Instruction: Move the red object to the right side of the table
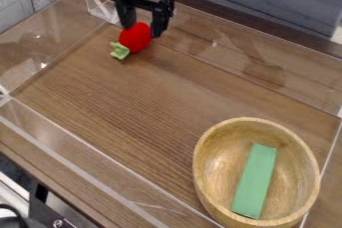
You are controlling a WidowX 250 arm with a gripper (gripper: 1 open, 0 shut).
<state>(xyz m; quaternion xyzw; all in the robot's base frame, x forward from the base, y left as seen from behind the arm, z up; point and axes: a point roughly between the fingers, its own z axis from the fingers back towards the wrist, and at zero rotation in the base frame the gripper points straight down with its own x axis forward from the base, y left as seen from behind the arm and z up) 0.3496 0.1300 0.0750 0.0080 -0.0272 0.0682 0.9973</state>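
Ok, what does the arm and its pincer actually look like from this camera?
The pincer is all black: a boxy body with two straight, slim fingers reaching down from it. Above it only a short dark stub of the wrist shows before the picture's top edge cuts it off. No cables, labels or coloured markings can be made out at this size.

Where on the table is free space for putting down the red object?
The table is bare between the red object and the wooden bowl, also along the right wall. It is crowded at the back left, where the open hand hangs over the red object.
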